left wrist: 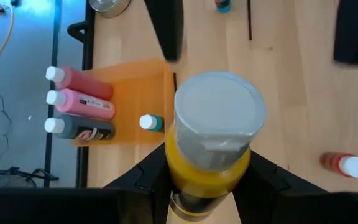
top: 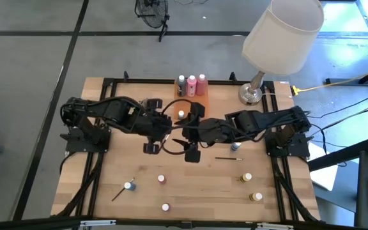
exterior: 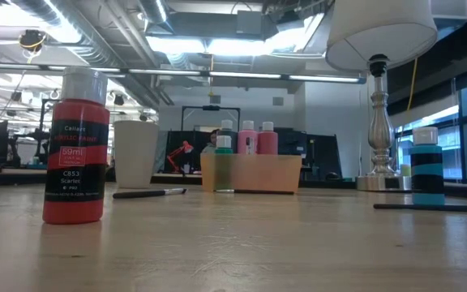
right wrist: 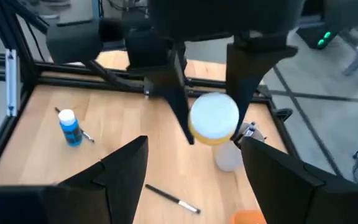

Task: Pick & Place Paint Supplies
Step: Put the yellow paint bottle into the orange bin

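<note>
Nearest the front edge of the table [top: 107, 96], seen from above: 1 white-capped pot [top: 165, 207] alone, then a yellow pot [top: 255, 197] at the right. Slightly farther in: a pot beside a thin brush [top: 121, 190] at the left, a red pot [top: 161, 179] in the middle, another yellow pot [top: 246, 177] at the right. In the low view, a red paint bottle [exterior: 75, 146] close by and upright; a blue pot [exterior: 427, 166] farther right with a dark brush [exterior: 424, 208] lying before it.

Mid-table, well above the wood: left gripper [left wrist: 209, 180] clamped on a yellow white-capped pot [left wrist: 213, 134], held upright between both fingers. Facing it, right gripper [right wrist: 197, 177] with fingers part open, the yellow pot between them, still in the other arm's grasp. Near the right arm: a blue pot [top: 236, 147] and another brush [top: 225, 158].

At the far edge: translucent orange tray [left wrist: 138, 81] holding 3 tall squeeze bottles [top: 191, 85], 1 dark and 2 pink, plus 1 small teal pot [left wrist: 151, 122]. Far right: lamp [top: 280, 38] on a metal base.
</note>
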`<state>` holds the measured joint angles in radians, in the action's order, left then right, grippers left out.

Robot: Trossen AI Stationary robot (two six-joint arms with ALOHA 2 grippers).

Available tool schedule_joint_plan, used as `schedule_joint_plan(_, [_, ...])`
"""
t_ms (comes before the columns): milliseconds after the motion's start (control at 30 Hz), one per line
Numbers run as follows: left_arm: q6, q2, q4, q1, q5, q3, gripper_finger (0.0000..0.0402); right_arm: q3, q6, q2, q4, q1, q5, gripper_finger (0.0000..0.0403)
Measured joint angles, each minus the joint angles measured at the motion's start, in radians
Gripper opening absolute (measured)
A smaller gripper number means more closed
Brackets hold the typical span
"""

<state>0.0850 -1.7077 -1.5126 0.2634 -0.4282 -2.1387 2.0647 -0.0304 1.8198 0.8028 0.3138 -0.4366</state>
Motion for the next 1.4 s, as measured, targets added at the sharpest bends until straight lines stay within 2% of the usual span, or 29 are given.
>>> schedule_joint_plan(267, [-0.018,0.000,0.053,0.000,-0.011,0.000,0.0130,0.001,0.095,0.015,-0.068,-0.005,-0.032,0.0264])
schedule_joint_plan(933, [-0.047,0.000,0.054,0.000,-0.025,0.000,0.0130,0.000,0.092,0.044,-0.068,-0.035,0.003,0.0264])
schedule_joint_plan(1400, [-0.046,0.000,0.050,0.000,-0.025,0.000,0.0129,0.000,0.146,0.047,-0.104,-0.018,-0.044,0.0264])
